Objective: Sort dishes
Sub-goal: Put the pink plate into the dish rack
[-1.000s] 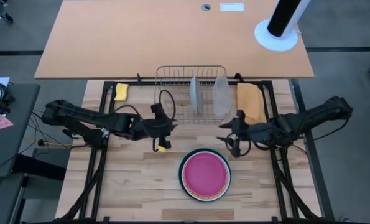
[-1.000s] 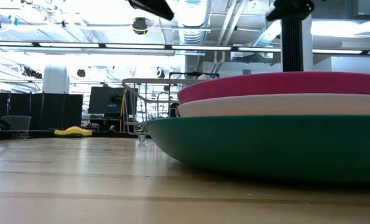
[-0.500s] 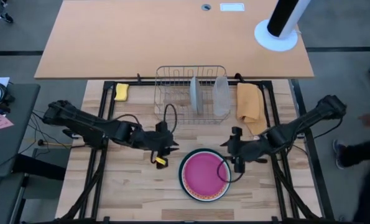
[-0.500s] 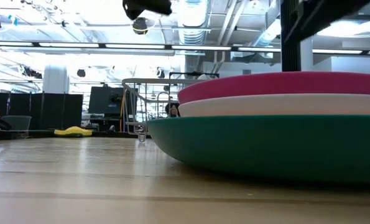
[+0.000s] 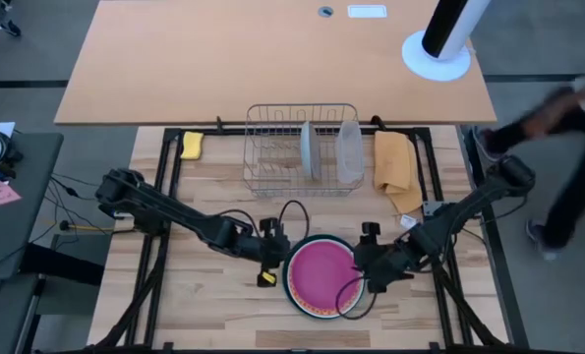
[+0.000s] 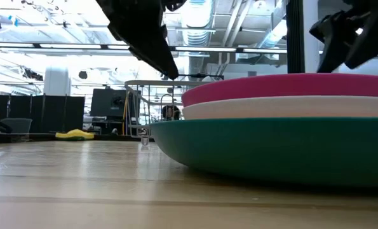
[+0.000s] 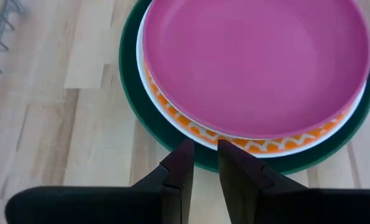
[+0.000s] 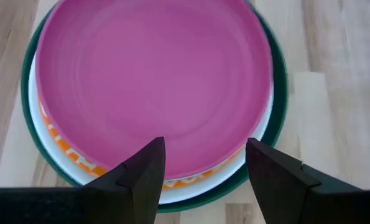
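Observation:
A stack of dishes lies flat on the table's near middle: a magenta plate (image 5: 323,273) on top, under it a white plate with an orange-patterned rim (image 7: 247,144), and a dark green plate (image 6: 271,149) at the bottom. A pale grey plate (image 5: 309,149) stands on edge in the wire rack. My left gripper (image 7: 206,149) hovers at the stack's left rim (image 5: 272,258), its fingers only narrowly apart. My right gripper (image 8: 204,149) hovers over the stack's right rim (image 5: 363,265), wide open. Neither gripper touches a plate.
The wire dish rack (image 5: 272,147) stands at the table's far middle, with a clear tub (image 5: 349,152) in it beside the grey plate. A yellow sponge (image 5: 192,145) lies left of it, a tan cloth (image 5: 395,162) right of it. A person (image 5: 557,138) moves past the table's right side.
Both grippers have come from in front of the rack toward the table's near edge and down, closing in on the plate stack from its left and right. The stack has stayed still. A person has come into view at the right.

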